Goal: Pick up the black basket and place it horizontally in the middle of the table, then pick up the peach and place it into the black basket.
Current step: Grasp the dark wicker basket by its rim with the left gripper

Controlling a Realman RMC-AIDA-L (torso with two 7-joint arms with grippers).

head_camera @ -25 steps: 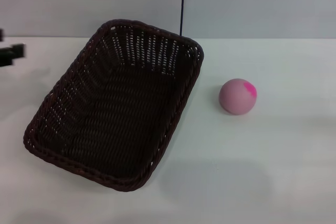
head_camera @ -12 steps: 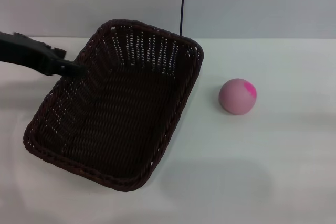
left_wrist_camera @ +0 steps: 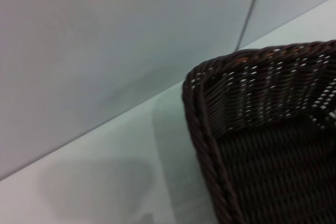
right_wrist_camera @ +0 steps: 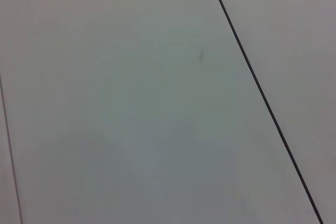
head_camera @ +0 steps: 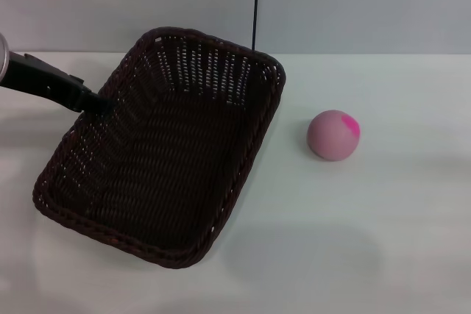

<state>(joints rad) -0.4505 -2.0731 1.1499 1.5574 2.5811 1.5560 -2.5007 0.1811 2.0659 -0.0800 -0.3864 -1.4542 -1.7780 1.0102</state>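
Lying slantwise, dark woven black basket (head_camera: 158,156); pink peach (head_camera: 333,135) beside.

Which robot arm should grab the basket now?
Probably the left. Its end effector is already at the black basket on its left rim. The right arm isn't in the head view, and the peach sits apart.

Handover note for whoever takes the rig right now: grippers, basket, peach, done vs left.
Left gripper: at the black basket's left rim; jaws hidden against the dark weave, grasp unconfirmed.
Right gripper: out of sight; its wrist camera shows only a blank wall.
Black basket: on the table, left of centre, lying diagonally, empty.
Peach: on the table to the basket's right, apart from it.
Done: nothing placed.
Left: set the basket horizontally at table centre, then put the peach in it.
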